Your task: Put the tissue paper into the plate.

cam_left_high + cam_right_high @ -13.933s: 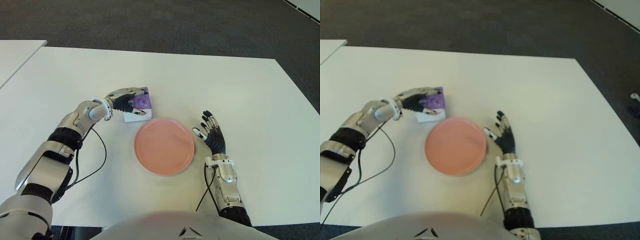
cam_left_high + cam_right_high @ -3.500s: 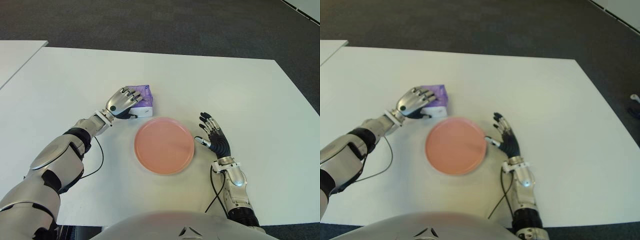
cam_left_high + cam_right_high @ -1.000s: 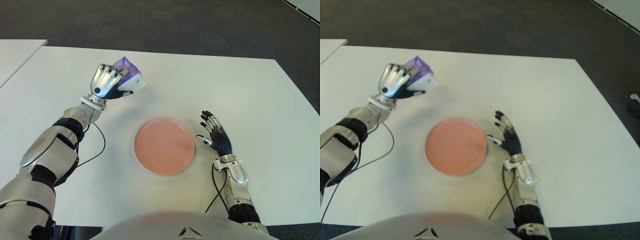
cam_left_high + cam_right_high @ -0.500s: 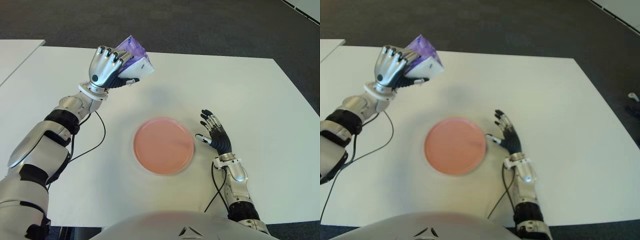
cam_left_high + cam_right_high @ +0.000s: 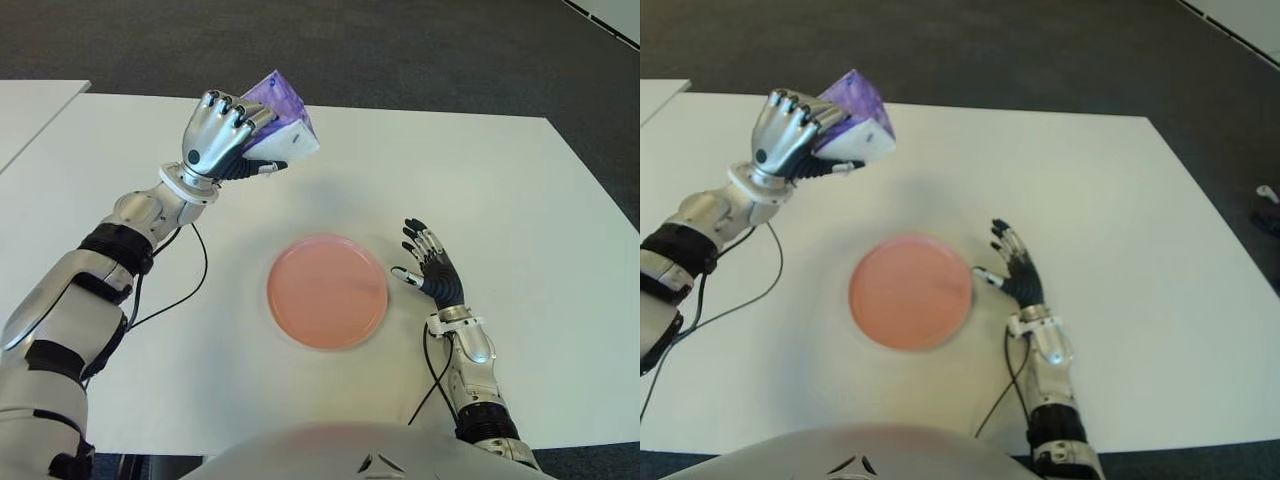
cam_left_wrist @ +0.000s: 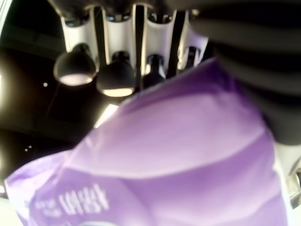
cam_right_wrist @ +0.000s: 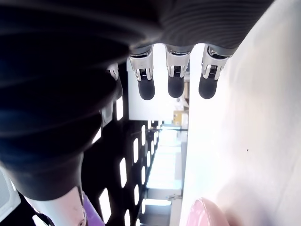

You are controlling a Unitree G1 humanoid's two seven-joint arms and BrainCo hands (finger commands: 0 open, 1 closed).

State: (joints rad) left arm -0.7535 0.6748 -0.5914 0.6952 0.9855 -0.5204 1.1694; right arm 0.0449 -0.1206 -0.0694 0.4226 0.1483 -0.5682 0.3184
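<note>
In the left eye view, the tissue paper pack [image 5: 282, 125], purple and white, is held well above the white table [image 5: 500, 180] by the left hand [image 5: 222, 135], whose fingers are curled around it; the pack shows beyond and to the left of the pink plate [image 5: 327, 291], which lies bare. The right hand [image 5: 430, 272] is seen just to the right of the plate with its fingers spread and nothing held. In the right eye view the same arrangement is given, the pack tilted in the grasp. In the left wrist view the purple wrapper fills the picture, with the fingertips [image 6: 76, 67] showing along its upper edge, so the grasp is judged firm. In the right wrist view the straight fingers and a sliver of the plate rim are shown. For the carry to be done well, the pack should be brought over the plate's middle, lowered until it is nearly touching, and only then released, so that it is not dropped onto the rim.
</note>
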